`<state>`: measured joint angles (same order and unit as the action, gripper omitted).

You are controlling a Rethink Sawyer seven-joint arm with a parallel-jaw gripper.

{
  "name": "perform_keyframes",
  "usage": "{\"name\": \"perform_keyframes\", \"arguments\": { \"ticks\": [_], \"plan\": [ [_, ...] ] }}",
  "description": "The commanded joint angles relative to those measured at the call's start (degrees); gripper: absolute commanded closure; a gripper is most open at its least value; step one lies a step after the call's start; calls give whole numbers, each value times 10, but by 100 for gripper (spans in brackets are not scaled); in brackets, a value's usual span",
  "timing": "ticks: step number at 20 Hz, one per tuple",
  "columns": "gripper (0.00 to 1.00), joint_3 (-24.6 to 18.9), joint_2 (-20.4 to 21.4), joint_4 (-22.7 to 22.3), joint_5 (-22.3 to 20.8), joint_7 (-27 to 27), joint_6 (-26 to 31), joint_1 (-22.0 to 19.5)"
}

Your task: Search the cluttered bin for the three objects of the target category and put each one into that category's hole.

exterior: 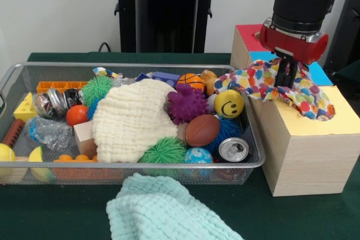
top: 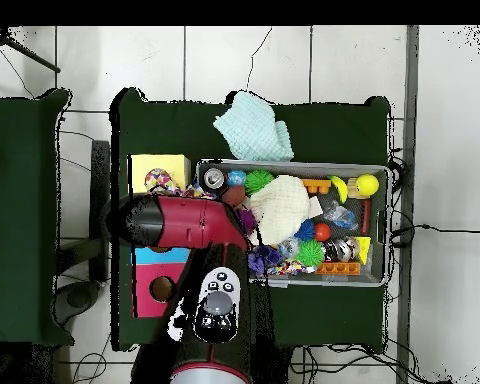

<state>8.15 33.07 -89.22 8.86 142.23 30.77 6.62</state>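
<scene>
Front view | we see the polka-dot bag [exterior: 281,85] draped over the yellow-topped hole [exterior: 315,117], one end trailing onto the bin [exterior: 247,164] rim | gripper [exterior: 288,74] jaws buried in its folds, seemingly pinching it, though we cannot tell | thin, light, limp film; we would bunch it mid-body.

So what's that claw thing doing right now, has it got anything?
Gripper: closed on a polka-dot bag, holding it over the yellow-topped hole.
</scene>
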Motion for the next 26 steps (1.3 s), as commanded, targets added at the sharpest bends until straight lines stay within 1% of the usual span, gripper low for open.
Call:
{"name": "perform_keyframes", "arguments": {
  "ticks": [1,4,7,13,15,18,22,26],
  "plan": [
    [100,-43,-80,-25,2,68,-12,24],
    [100,-37,-95,-6,11,84,-7,37],
    [100,-44,-104,1,28,96,-14,40],
    [100,-54,-126,18,56,107,-50,47],
    [100,-41,-134,33,59,110,-48,59],
    [100,-24,-142,55,65,115,-25,72],
    [100,4,-163,88,55,102,-5,79],
    [100,2,-187,102,46,72,-21,61]
  ]
}}
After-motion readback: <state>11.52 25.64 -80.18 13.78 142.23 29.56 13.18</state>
